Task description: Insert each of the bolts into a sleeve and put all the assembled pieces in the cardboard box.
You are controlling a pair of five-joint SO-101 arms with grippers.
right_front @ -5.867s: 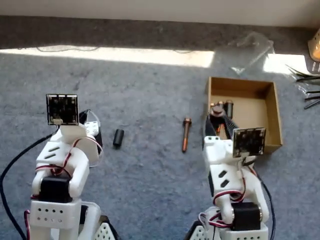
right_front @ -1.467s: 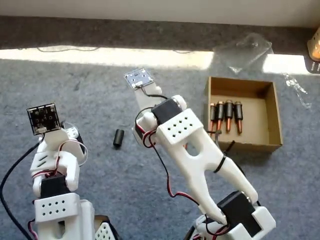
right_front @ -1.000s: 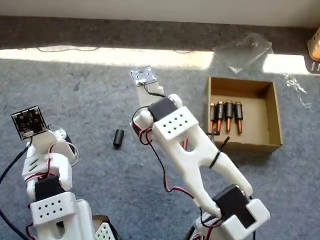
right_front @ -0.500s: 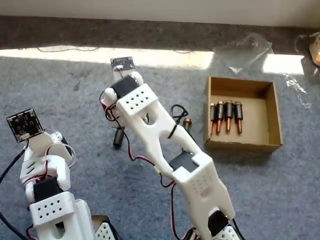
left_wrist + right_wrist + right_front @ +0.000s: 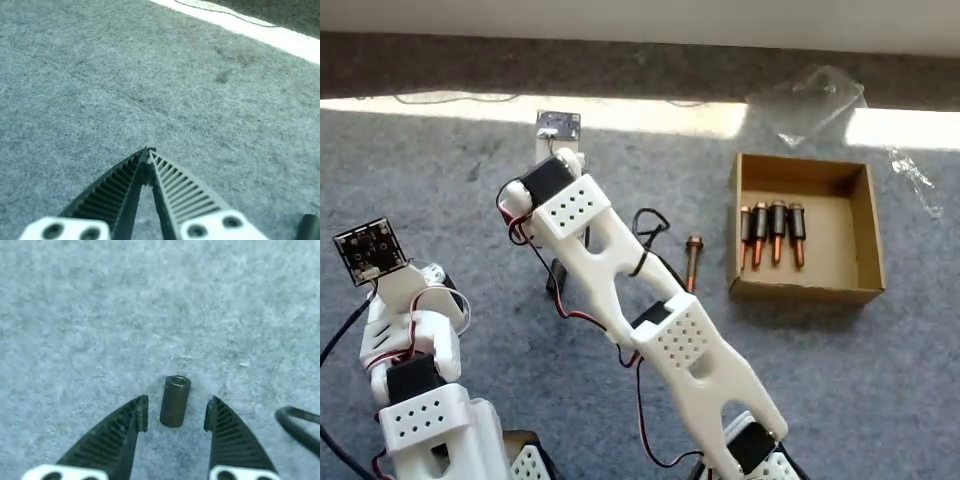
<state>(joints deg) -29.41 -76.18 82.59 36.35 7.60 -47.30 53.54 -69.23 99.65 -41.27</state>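
Since the earliest frame the right arm (image 5: 620, 290) has swung away from the cardboard box (image 5: 866, 235) and stretched out leftwards, and the left arm has drawn back towards its own side. The right hand (image 5: 177, 405) now hangs over the sleeve (image 5: 175, 400) with its fingers apart, one on each side and neither touching it. The left hand (image 5: 148, 152) has its fingers together on nothing, over bare grey surface (image 5: 100, 75).

The step in hand appears to be picking up the sleeve. To do it well, the hand should probably come straight down so the fingers land on the tube's long sides near its middle, then close gently; an off-centre pinch could roll it away or tilt it.

The sleeve is a short, dark, hollow tube lying on its side, its open end turned away from the hand. The last loose bolt (image 5: 693, 262), copper-shanked with a darker head, lies near the box's wall. Four assembled pieces (image 5: 770, 232) lie side by side in the box.
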